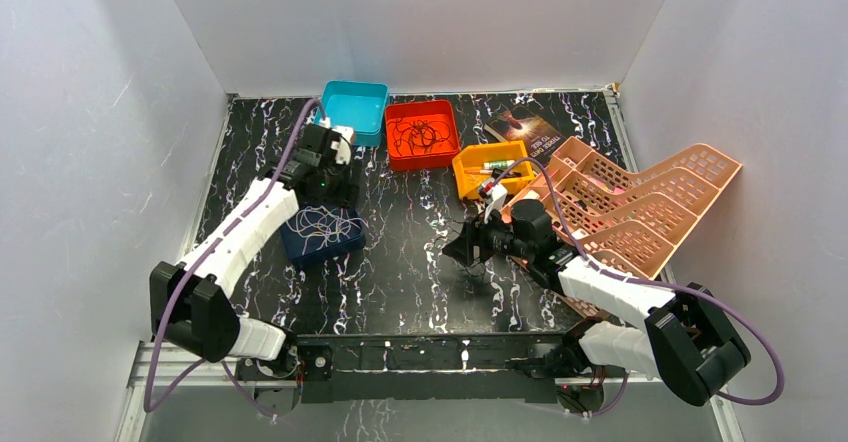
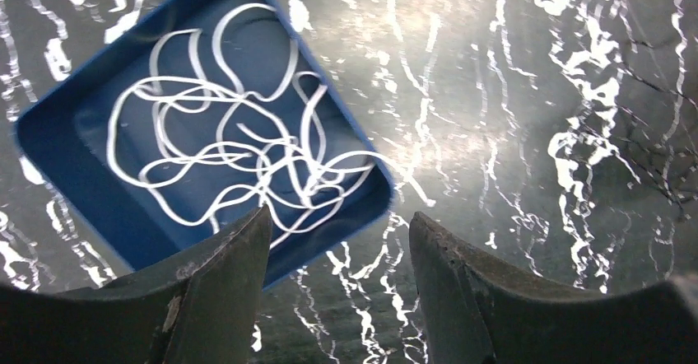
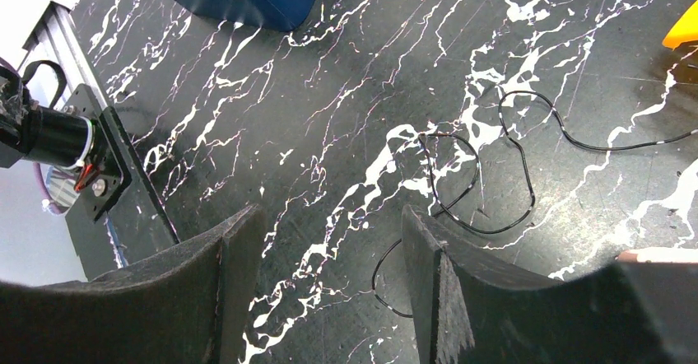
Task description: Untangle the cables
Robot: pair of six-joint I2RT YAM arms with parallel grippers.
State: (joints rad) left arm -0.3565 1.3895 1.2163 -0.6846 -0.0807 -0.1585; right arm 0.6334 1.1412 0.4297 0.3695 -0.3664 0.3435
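Observation:
White cables (image 2: 239, 150) lie in a loose tangle inside a dark blue tray (image 2: 329, 234), which sits left of centre on the table (image 1: 322, 234). My left gripper (image 2: 339, 216) hangs open just above the tray's corner, with that corner and white cables showing between its fingers; from above it is at the tray's far edge (image 1: 332, 197). A thin black cable (image 3: 527, 175) lies in loops on the marble table. My right gripper (image 3: 331, 212) is open just above the table beside it, and one end of the cable curls past the right finger (image 3: 428, 249). From above, that gripper (image 1: 462, 247) is mid-table.
A red tray (image 1: 446, 148) holding a knot of black cables, a teal tray (image 1: 356, 110) and an orange tray (image 1: 492, 167) stand along the back. A pink mesh basket (image 1: 650, 202) fills the right side, with a book (image 1: 528, 127) behind it.

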